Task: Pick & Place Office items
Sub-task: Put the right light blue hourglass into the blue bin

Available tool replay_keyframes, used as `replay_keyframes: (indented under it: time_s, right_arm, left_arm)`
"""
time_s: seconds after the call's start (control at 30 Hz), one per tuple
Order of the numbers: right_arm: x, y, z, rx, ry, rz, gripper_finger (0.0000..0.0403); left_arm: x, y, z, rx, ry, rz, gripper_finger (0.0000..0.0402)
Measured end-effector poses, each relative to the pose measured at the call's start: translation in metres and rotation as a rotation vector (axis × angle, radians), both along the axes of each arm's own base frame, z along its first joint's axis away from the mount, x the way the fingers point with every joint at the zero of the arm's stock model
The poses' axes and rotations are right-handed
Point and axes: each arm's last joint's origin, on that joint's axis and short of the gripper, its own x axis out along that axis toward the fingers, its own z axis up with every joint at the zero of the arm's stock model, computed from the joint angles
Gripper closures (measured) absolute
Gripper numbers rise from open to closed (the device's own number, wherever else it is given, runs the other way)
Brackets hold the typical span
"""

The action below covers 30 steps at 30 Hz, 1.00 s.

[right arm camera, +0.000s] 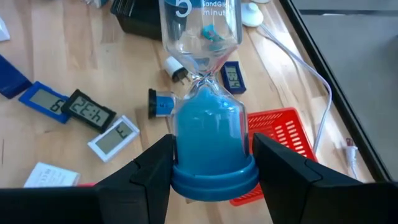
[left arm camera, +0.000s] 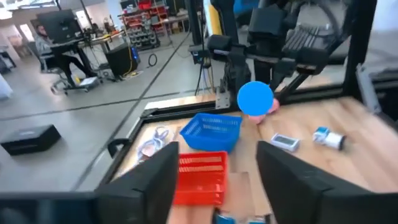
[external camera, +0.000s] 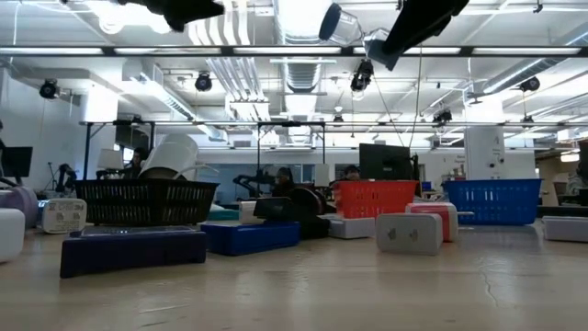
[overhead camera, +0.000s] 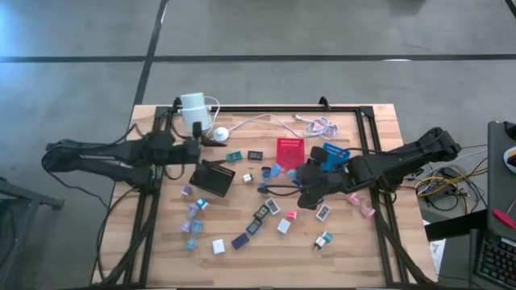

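1. High view: left end effector (overhead camera: 196,155) hovers beside the black tray (overhead camera: 213,178); items scattered mid-desk (overhead camera: 145,266).
2. Left wrist: its fingers (left arm camera: 152,183) stand apart, empty.
3. Right wrist: right end effector (right arm camera: 211,163) grips a blue sand timer (right arm camera: 208,124) — keep it upright when placing.
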Motion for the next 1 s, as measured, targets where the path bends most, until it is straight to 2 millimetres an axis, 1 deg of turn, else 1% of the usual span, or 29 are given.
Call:
replay_keyframes:
  time_s: [0.1, 0.17, 0.3, 0.47, 0.63, 0.83, 1.0]
  right_arm:
    - [-0.001, 0.000, 0.002, 0.004, -0.006, 0.001, 0.0219]
    - [-0.002, 0.000, 0.003, 0.022, -0.005, 0.014, 0.0218]
    - [-0.002, 0.001, 0.002, 0.051, 0.002, 0.033, 0.0214]
    - [-0.002, 0.000, 0.002, 0.106, 0.013, 0.051, 0.0214]
    - [-0.001, 0.000, 0.002, 0.122, 0.011, 0.044, 0.0214]
    - [-0.001, -0.002, 0.002, 0.128, 0.007, 0.030, 0.0214]
    - [-0.001, -0.003, 0.003, 0.129, 0.001, 0.023, 0.0214]
  left_arm:
    - [0.022, 0.000, 0.008, 0.050, 0.026, -0.006, 0.0107]
    - [0.036, 0.000, 0.010, 0.070, 0.047, -0.011, 0.0083]
    - [0.063, 0.000, 0.009, 0.082, 0.091, -0.063, 0.0056]
    - [0.094, -0.004, 0.002, 0.064, 0.153, -0.211, 0.0049]
    - [0.121, -0.005, -0.002, 0.056, 0.178, -0.231, 0.0050]
    - [0.141, -0.009, -0.003, 0.051, 0.222, -0.248, 0.0041]
    - [0.151, -0.012, -0.008, 0.049, 0.244, -0.260, 0.0041]
